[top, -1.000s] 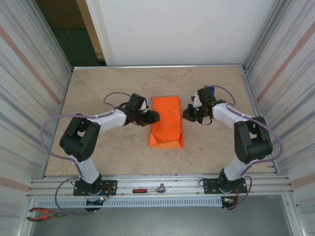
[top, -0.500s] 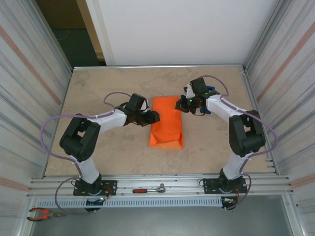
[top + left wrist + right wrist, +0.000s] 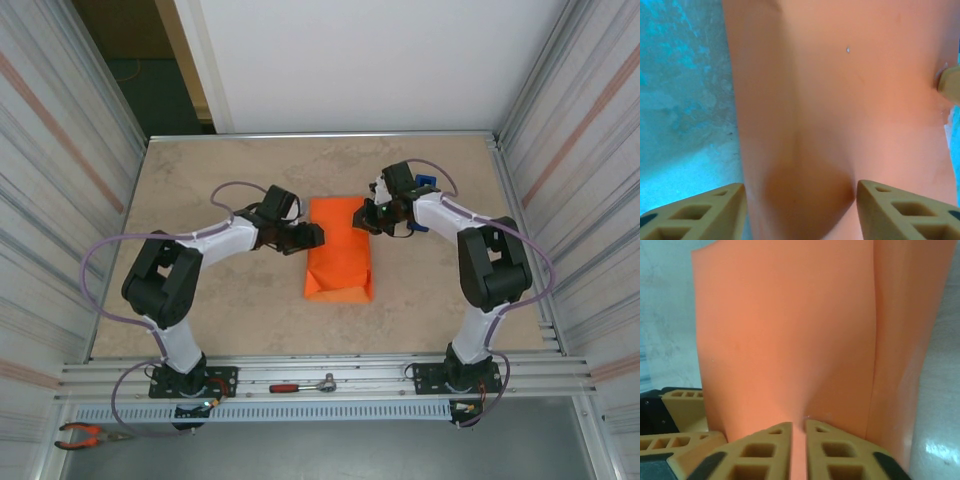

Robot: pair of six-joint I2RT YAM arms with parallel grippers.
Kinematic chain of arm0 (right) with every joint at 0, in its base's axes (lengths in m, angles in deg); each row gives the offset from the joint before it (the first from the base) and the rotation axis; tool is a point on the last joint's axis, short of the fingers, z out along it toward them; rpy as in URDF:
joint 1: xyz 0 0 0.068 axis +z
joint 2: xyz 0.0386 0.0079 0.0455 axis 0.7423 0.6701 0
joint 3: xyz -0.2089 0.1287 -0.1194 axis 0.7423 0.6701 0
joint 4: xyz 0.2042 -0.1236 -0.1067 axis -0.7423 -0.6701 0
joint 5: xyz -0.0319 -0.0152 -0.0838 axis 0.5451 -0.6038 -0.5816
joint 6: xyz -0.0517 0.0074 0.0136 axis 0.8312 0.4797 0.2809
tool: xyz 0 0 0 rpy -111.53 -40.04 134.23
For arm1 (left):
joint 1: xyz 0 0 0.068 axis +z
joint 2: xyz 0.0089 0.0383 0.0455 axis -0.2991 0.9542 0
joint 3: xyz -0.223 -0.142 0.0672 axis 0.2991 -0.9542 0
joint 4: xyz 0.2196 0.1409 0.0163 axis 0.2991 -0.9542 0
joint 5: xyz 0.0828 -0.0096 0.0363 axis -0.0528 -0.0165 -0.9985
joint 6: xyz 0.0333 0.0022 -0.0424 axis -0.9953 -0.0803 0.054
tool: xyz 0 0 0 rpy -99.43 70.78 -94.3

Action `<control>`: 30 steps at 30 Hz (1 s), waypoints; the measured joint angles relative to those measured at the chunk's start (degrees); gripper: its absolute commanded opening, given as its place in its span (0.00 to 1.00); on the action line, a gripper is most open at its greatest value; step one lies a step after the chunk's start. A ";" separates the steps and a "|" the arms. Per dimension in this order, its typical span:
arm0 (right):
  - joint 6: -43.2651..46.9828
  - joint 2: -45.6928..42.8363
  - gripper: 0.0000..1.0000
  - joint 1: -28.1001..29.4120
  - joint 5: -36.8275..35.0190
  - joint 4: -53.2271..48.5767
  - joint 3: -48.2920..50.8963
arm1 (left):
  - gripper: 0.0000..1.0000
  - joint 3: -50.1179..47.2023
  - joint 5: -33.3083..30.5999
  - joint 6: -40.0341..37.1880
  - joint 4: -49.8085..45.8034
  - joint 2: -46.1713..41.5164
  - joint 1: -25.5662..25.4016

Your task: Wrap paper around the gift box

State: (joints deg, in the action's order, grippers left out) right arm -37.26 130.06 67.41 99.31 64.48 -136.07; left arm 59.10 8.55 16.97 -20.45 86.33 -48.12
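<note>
The bright orange paper [image 3: 338, 248] lies folded over a box shape in the middle of the table; the gift box itself is hidden under it. My left gripper [image 3: 313, 236] is at the paper's left side. It stands open, its fingers spread wide with a bulge of paper [image 3: 840, 100] between them. My right gripper [image 3: 366, 217] is at the paper's far right edge. It is slightly open, with no paper pinched between the fingertips [image 3: 775, 437]. The left gripper's tan fingers [image 3: 682, 407] show at the lower left of the right wrist view.
A ratchet wrench with a red handle [image 3: 303, 384] lies on the metal rail at the near edge. Orange-handled pliers [image 3: 85, 434] rest at the bottom left. Corrugated walls close in both sides of the beige tabletop [image 3: 230, 170].
My right gripper has shifted a little left and toward the far end at the paper's right edge, easing slightly open. The left gripper has barely shifted.
</note>
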 measured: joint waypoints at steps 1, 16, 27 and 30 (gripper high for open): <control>0.31 -0.87 0.46 0.00 -0.20 -0.37 0.00 | 0.66 0.26 0.02 -0.55 -0.37 -0.46 0.42; 1.42 -20.31 0.98 1.29 -12.17 -2.82 11.26 | 0.86 -10.54 -1.55 -2.84 6.51 -21.70 2.21; 0.20 -10.05 0.98 -1.33 -10.38 1.27 7.69 | 0.85 -3.85 -0.92 -2.49 8.13 -5.55 3.80; -0.46 -5.35 0.98 -2.45 -9.25 2.86 3.28 | 0.85 2.73 -0.24 -2.49 8.68 1.01 4.46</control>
State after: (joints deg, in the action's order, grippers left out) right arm -37.72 124.70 64.97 90.07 67.34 -132.80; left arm 61.83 8.31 14.48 -11.77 87.34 -43.66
